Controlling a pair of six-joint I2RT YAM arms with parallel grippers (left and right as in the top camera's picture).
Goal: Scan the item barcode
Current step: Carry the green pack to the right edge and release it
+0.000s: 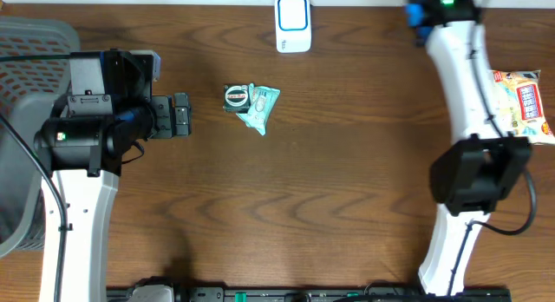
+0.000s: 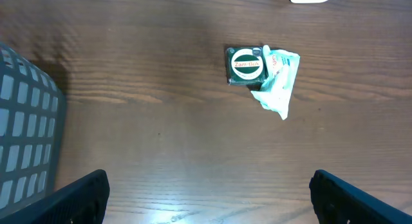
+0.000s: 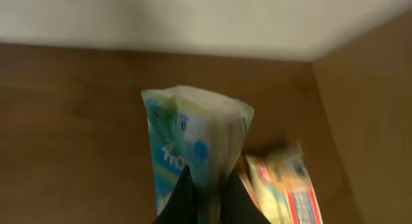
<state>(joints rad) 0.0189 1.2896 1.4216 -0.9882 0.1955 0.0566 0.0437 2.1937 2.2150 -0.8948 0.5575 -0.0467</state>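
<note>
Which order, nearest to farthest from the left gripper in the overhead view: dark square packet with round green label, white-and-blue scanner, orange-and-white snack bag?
1. Dark square packet, mid-table, facing the left gripper.
2. White-and-blue scanner, top edge, centre.
3. Orange-and-white snack bag, far right edge.

A dark brown wooden table (image 1: 329,206) with wavy grain fills the scene. A plain pale wall (image 3: 193,18) rises at its far edge. Light is soft, even.

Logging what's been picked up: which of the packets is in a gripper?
The blue-green packet, pinched in the shut right gripper. The mint-green one lies loose in the middle; the orange-yellow one lies far right, untouched.
</note>
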